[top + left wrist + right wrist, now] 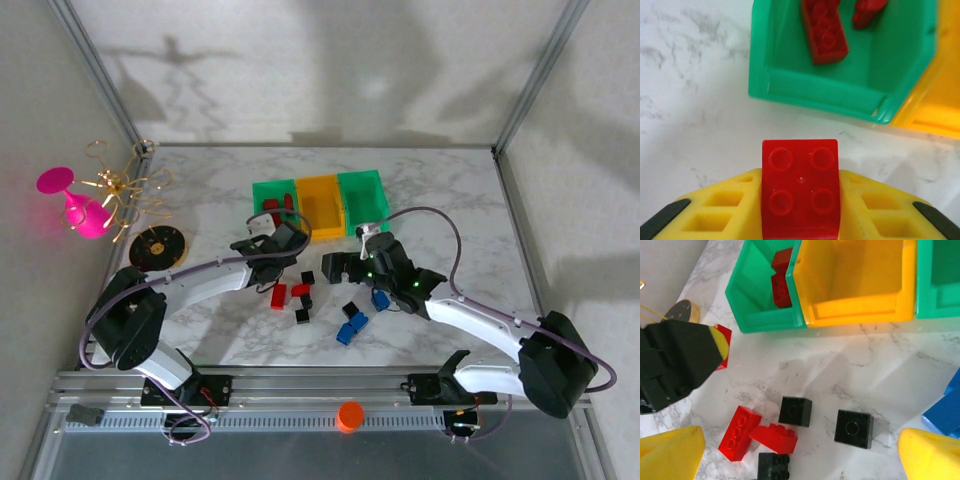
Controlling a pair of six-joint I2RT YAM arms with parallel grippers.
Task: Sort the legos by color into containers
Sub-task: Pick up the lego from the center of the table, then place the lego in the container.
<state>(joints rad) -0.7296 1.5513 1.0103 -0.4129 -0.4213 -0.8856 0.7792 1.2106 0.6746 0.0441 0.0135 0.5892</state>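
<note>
Your left gripper [278, 247] squeezes a square red brick [800, 187] because the green bin [815, 95] just ahead of its jaws holds more red bricks [824, 31]. Your right gripper [797, 445] hangs wide open, holding nothing.

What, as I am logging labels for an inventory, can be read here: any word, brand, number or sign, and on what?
No text is legible.
Red brick in the left claw: stud tops show faint rings, no readable lettering.
Green bin and yellow-orange bin: plain walls, no label.
Round dish: gold marks too small to read.
</note>
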